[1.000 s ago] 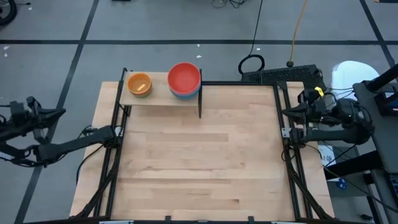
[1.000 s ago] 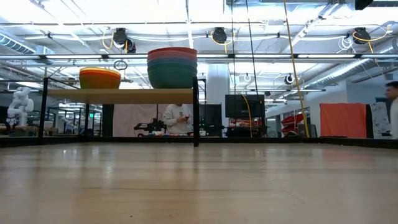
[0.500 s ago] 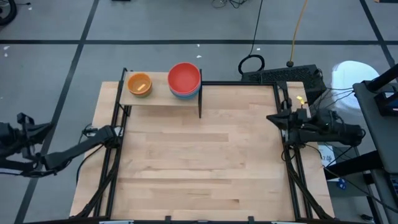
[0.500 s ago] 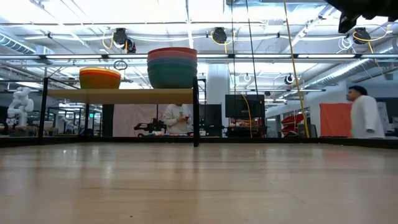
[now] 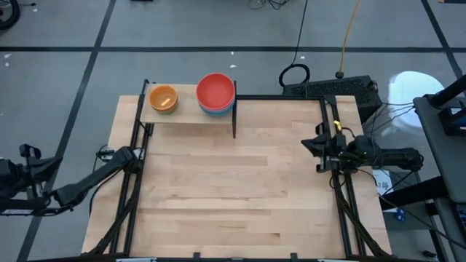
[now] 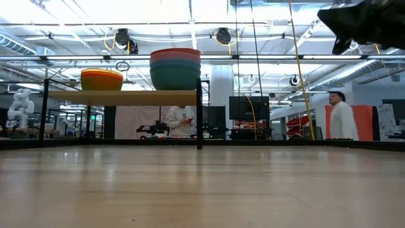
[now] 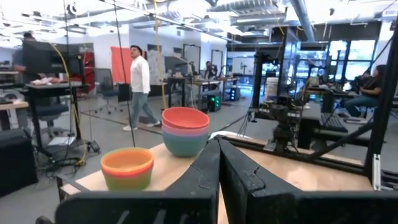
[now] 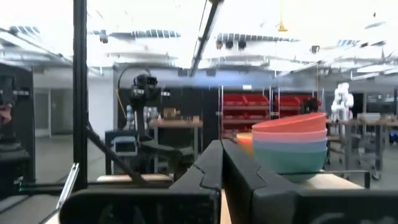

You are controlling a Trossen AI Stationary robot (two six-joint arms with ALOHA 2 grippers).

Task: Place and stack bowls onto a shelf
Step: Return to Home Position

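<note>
Two stacks of bowls stand by their bases on the shelf (image 5: 191, 109) at the table's far left. The large stack (image 5: 216, 93) has red on top, then pink, blue and teal (image 6: 175, 68). The small stack (image 5: 163, 98) has orange on top (image 6: 101, 79). My left gripper (image 5: 33, 156) is off the table, beyond its left edge; its fingers are shut (image 7: 219, 149) and hold nothing. My right gripper (image 5: 307, 143) hovers at the table's right edge, high in the low view (image 6: 364, 22). It is shut and holds nothing (image 8: 221, 152).
The shelf's black end bar (image 5: 234, 116) stands beside the large stack. A black frame rail (image 5: 333, 138) runs along the table's right edge under my right arm. Bare table top (image 5: 233, 189) lies between the arms. People stand and walk in the room behind (image 6: 342, 120).
My right gripper has moved from beyond the table's right edge toward the left, to over that edge, and has come into the low view at the top right. My left arm has drawn back toward the near side, off the table's left. The bowls have stayed put.
</note>
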